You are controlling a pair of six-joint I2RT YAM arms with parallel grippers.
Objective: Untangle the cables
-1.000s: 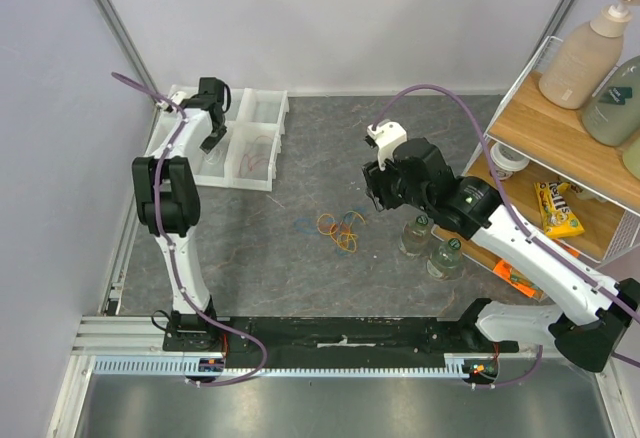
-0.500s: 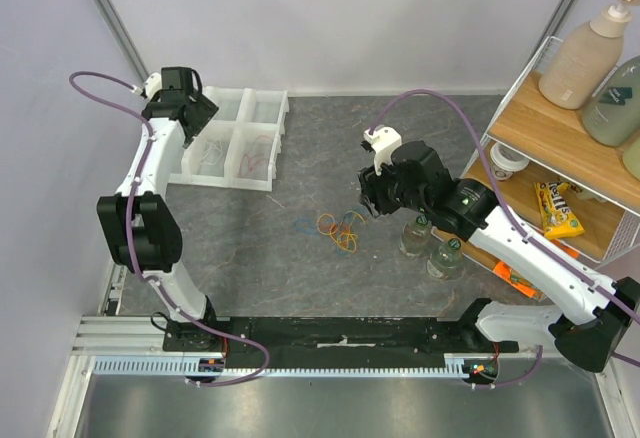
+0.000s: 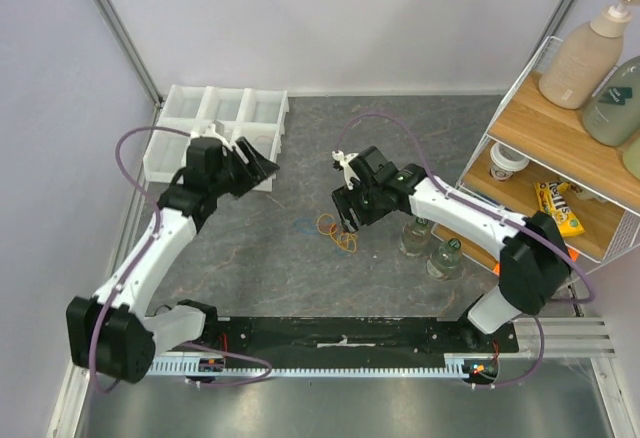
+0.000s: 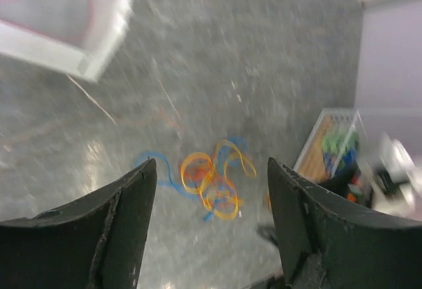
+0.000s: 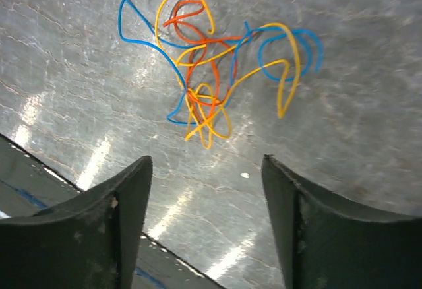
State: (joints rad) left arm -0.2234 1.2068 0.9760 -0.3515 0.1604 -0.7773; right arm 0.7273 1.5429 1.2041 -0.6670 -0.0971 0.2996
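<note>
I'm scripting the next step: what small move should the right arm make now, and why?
Probably lower the right gripper onto the cables: its fingers stand open, the knotted loops lie just ahead of them, and nothing is gripped yet.

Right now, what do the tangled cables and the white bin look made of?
The cables look like matte rubber or elastic: thin, limp loops that curl freely. The white bin looks like translucent moulded plastic, going by its thin walls and dividers; likely, not certain.
</note>
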